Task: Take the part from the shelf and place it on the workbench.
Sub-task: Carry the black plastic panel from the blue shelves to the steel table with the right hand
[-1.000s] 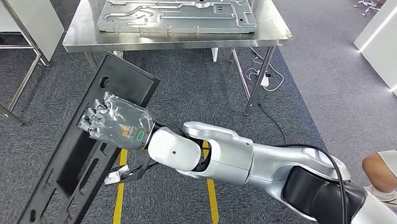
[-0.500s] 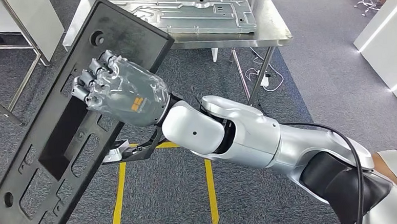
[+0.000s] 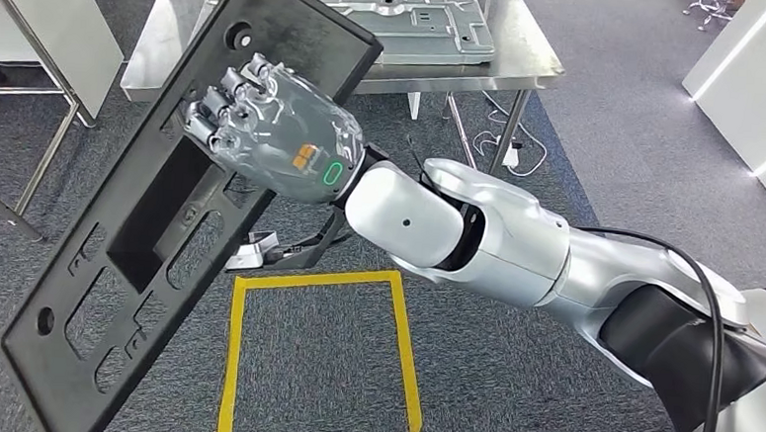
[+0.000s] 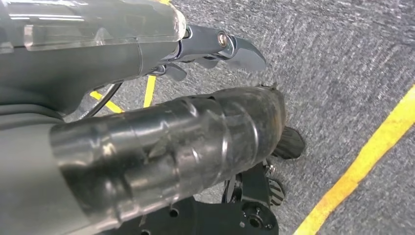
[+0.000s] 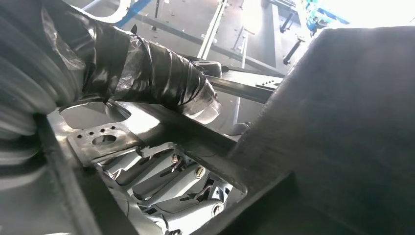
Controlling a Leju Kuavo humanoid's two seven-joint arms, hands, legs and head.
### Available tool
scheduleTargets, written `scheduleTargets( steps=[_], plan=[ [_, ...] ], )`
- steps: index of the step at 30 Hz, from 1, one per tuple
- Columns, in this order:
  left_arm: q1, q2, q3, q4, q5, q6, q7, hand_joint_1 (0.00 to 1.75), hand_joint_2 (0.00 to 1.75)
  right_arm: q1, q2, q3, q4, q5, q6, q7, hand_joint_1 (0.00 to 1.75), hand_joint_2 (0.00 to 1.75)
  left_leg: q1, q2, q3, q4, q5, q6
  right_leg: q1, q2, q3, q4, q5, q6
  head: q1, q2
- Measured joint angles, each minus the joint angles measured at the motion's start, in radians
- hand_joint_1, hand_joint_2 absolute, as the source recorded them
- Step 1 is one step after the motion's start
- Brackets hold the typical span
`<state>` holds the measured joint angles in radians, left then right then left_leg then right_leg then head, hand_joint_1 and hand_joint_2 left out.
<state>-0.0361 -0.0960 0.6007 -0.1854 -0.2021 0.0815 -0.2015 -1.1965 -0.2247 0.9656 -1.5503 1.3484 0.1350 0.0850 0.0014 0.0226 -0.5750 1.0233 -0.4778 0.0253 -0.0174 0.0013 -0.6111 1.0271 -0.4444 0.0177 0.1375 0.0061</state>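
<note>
The part is a long black flat panel with rectangular cutouts and round holes. It hangs tilted in the air in front of me, its upper end overlapping the workbench's front edge in the head view. My right hand grips it near that upper end, fingers hooked through a cutout. In the right wrist view the panel is very close, with the taped thumb over its edge and the fingers behind the opening. My left hand hangs above the carpet and holds nothing, its fingers apart.
A grey stamped metal plate lies on the steel workbench. Yellow tape marks a square on the grey carpet below. A second table's legs stand at left, white cabinets at right, and cables lie under the bench.
My right arm has lifted the black panel up and forward, so its upper end has moved from below the workbench edge to overlapping it. The panel stays in my right hand's grip.
</note>
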Motion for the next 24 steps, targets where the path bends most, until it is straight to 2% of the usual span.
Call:
scheduleTargets(
  steps=[3, 6, 8, 10, 11, 12, 13, 15, 16, 17, 18, 19, 21, 22, 24],
  plan=[
    [0.000, 0.000, 0.003, 0.000, 0.000, -0.009, -0.009, 0.00, 0.00, 0.005, -0.009, -0.004, 0.002, 0.000, -0.001, 0.000, 1.75, 1.75, -0.001, 0.000, -0.003, -0.001, -0.003, 0.010, -0.003, 0.000, 0.001, 0.000, 0.005, 0.007, 0.000, 0.000],
    [-0.001, -0.002, 0.005, 0.000, 0.000, -0.009, -0.009, 0.00, 0.00, 0.010, -0.020, -0.015, 0.003, 0.000, -0.002, 0.000, 1.75, 1.75, 0.006, 0.000, 0.012, -0.022, -0.014, 0.028, -0.002, 0.000, -0.007, 0.030, 0.013, 0.018, 0.000, 0.000],
    [0.000, -0.003, 0.006, 0.000, 0.000, -0.009, -0.009, 0.00, 0.00, 0.011, -0.029, -0.027, 0.004, 0.000, -0.003, 0.000, 1.75, 1.75, 0.010, 0.002, 0.032, -0.028, -0.021, 0.037, -0.004, 0.000, -0.045, 0.096, -0.018, 0.022, 0.000, 0.000],
    [0.001, -0.003, 0.007, 0.000, 0.000, -0.009, -0.009, 0.00, 0.00, 0.014, -0.036, -0.035, 0.004, 0.000, -0.004, 0.000, 1.75, 1.75, 0.011, 0.003, 0.043, -0.027, -0.027, 0.037, -0.006, 0.001, -0.114, 0.213, -0.068, 0.027, 0.000, 0.000],
    [0.001, -0.003, 0.008, 0.000, 0.000, -0.009, -0.009, 0.00, 0.00, 0.017, -0.039, -0.037, 0.004, 0.000, -0.004, 0.000, 1.75, 1.75, 0.012, 0.003, 0.051, -0.026, -0.032, 0.034, -0.008, 0.000, -0.148, 0.260, -0.081, 0.031, 0.000, 0.000],
    [0.001, -0.003, 0.008, 0.000, 0.000, -0.009, -0.009, 0.00, 0.00, 0.022, -0.042, -0.038, 0.005, 0.000, -0.004, 0.000, 1.75, 1.75, 0.013, 0.004, 0.061, -0.026, -0.039, 0.029, -0.010, 0.000, -0.167, 0.278, -0.075, 0.033, 0.000, 0.000],
    [0.002, -0.004, 0.008, 0.000, -0.001, -0.009, -0.009, 0.00, 0.00, 0.026, -0.045, -0.038, 0.005, 0.000, -0.004, 0.000, 1.75, 1.75, 0.015, 0.004, 0.075, -0.026, -0.048, 0.024, -0.012, -0.001, -0.167, 0.257, -0.053, 0.037, 0.000, 0.000],
    [0.004, -0.005, 0.008, 0.000, -0.003, -0.009, -0.009, 0.00, 0.00, 0.035, -0.053, -0.041, 0.005, 0.000, -0.007, 0.000, 1.75, 1.75, 0.020, 0.005, 0.104, -0.026, -0.072, 0.012, -0.014, -0.008, -0.124, 0.131, 0.025, 0.038, 0.000, 0.000],
    [0.004, -0.006, 0.009, 0.000, -0.005, -0.009, -0.009, 0.00, 0.00, 0.042, -0.058, -0.045, 0.005, 0.000, -0.011, 0.000, 1.75, 1.75, 0.022, 0.005, 0.117, -0.028, -0.083, 0.005, -0.010, -0.014, -0.104, 0.071, 0.050, 0.035, -0.001, 0.000],
    [0.003, -0.006, 0.009, 0.000, -0.007, -0.010, -0.008, 0.00, 0.00, 0.050, -0.064, -0.048, 0.006, 0.001, -0.017, 0.000, 1.75, 1.75, 0.023, 0.007, 0.127, -0.032, -0.092, -0.003, -0.005, -0.020, -0.090, 0.032, 0.063, 0.026, -0.001, 0.000],
    [0.002, -0.006, 0.009, 0.000, -0.008, -0.010, -0.008, 0.00, 0.00, 0.059, -0.068, -0.051, 0.007, 0.001, -0.023, 0.001, 1.75, 1.75, 0.022, 0.009, 0.136, -0.039, -0.098, -0.012, 0.001, -0.022, -0.084, 0.015, 0.064, 0.016, -0.001, 0.000],
    [0.000, -0.006, 0.009, 0.000, -0.010, -0.011, -0.008, 0.00, 0.00, 0.065, -0.071, -0.054, 0.007, 0.001, -0.029, 0.001, 1.75, 1.75, 0.022, 0.011, 0.145, -0.042, -0.098, -0.020, 0.005, -0.019, -0.080, 0.013, 0.051, 0.004, -0.001, 0.000],
    [-0.003, -0.006, 0.010, 0.000, -0.015, -0.011, -0.007, 0.00, 0.00, 0.072, -0.079, -0.062, 0.007, -0.003, -0.036, 0.002, 1.75, 1.75, 0.021, 0.012, 0.148, -0.017, -0.086, -0.031, 0.004, -0.009, -0.056, 0.007, 0.035, -0.017, 0.000, 0.000],
    [-0.003, -0.006, 0.010, 0.000, -0.016, -0.012, -0.008, 0.00, 0.00, 0.072, -0.083, -0.071, 0.008, -0.007, -0.037, 0.002, 1.75, 1.75, 0.023, 0.007, 0.128, 0.029, -0.071, -0.033, 0.003, -0.006, -0.039, 0.004, 0.023, -0.026, -0.001, 0.000],
    [-0.003, -0.006, 0.011, 0.000, -0.017, -0.013, -0.007, 0.00, 0.00, 0.072, -0.090, -0.090, 0.012, -0.016, -0.036, 0.001, 1.75, 1.75, 0.025, -0.005, 0.045, 0.156, -0.064, -0.034, 0.004, -0.002, -0.001, -0.006, -0.001, -0.039, -0.001, 0.000]
  ],
)
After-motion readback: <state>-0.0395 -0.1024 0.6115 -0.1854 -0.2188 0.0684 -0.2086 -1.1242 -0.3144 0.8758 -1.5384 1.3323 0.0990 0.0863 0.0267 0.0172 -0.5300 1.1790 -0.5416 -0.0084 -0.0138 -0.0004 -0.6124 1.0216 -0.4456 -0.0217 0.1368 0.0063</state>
